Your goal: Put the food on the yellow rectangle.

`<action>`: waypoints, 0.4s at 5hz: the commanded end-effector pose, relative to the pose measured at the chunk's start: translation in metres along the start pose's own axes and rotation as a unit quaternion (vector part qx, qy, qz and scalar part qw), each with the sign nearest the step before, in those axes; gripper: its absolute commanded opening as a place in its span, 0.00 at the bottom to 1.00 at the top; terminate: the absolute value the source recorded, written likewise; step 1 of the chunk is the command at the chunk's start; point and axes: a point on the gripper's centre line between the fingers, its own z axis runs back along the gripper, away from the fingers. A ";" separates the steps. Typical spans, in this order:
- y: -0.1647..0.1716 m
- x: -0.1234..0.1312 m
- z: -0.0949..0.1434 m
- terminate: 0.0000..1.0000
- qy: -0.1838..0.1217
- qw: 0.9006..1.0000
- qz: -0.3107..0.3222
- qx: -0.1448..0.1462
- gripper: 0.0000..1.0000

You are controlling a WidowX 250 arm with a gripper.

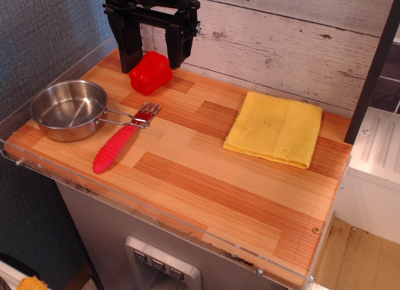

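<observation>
At the far left of the bench sits a steel pan, its thin handle reaching right. A fork with a ribbed red handle lies just right of the pan, tines pointing away from the viewer and resting at the tip of the pan's handle, red end angled toward the near left.

Behind these, at the far edge by the plank wall, the pepper rests on the wood, glossy red and blocky. The black end effector hangs right above it, its two fingers spread apart: one finger comes down at the pepper's left side, the other at its far right side, so the pepper lies between and slightly nearer than the tips. The fingers straddle it without clearly pressing it; whether either one touches the pepper cannot be told from this view.

Well to the right, past a stretch of bare wood, the towel lies folded flat near the far right corner, yellow with a few dark specks, its layered edges showing along the near right side. The pepper and towel are well apart
</observation>
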 end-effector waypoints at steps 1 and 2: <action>0.000 0.000 0.000 0.00 0.000 1.000 0.000 0.000 1.00; 0.015 0.016 -0.009 0.00 -0.025 1.000 0.000 -0.007 1.00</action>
